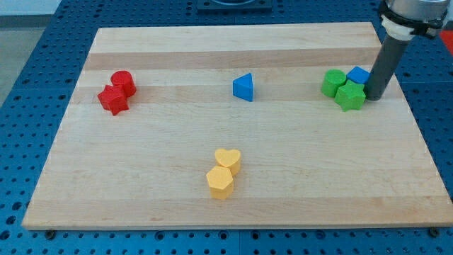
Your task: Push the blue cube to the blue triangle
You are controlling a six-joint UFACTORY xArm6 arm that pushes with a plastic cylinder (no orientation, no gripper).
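The blue cube (359,74) sits at the board's right, touching a green round block (333,82) on its left and a green star block (350,95) below it. The blue triangle (243,87) stands alone near the board's middle, well to the left of the cube. My tip (375,97) is down on the board just to the right of the blue cube and the green star, touching or nearly touching them.
A red round block (124,81) and a red star block (113,100) sit together at the left. A yellow heart (228,159) and a yellow hexagon block (220,182) sit at the lower middle. The wooden board (233,205) lies on a blue pegboard table.
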